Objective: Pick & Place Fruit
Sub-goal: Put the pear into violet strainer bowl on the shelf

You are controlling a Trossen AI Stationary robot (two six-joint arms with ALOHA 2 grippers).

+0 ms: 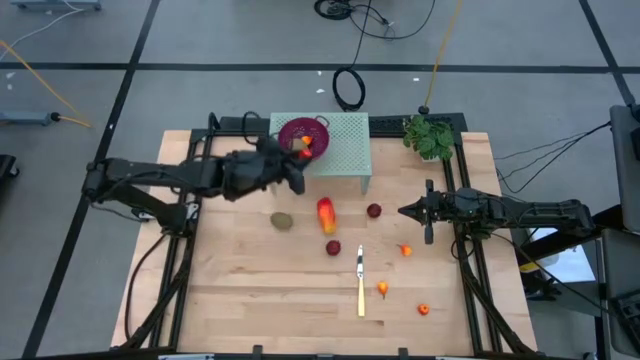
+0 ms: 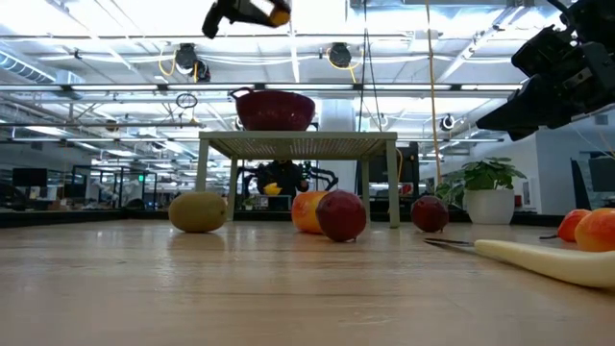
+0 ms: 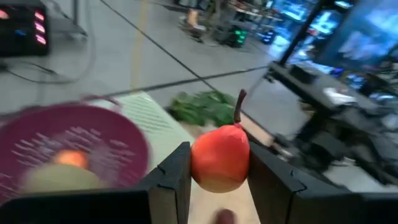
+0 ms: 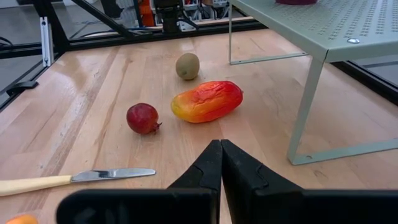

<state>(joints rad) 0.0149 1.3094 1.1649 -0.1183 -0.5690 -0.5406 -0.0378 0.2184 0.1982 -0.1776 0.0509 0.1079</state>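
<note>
Between the left claw's [image 3: 219,171] clamped fingers, the toy pear [image 3: 220,158] looks light, rigid and slick, best pinched across its belly; right claw [image 4: 221,163] sits shut.

Wooden table [image 1: 250,300]: green perforated stand [image 1: 345,150], knife [image 1: 361,283], scattered toy fruits [image 1: 326,215], potted plant [image 1: 430,136].

Your left gripper [image 3: 219,180] has its two dark fingers [image 3: 171,180] closed on a small red-orange fruit [image 3: 219,157] with a thin brown stem standing up from its top. Beside it you see the purple colander bowl [image 3: 68,146], blurred, with an orange piece [image 3: 71,158] and a pale greenish fruit [image 3: 59,178] inside. The bowl sits on a light green perforated surface [image 3: 149,118]. Beyond that surface lie green leaves [image 3: 202,107], then grey floor and dark equipment, too blurred for you to tell more
</note>
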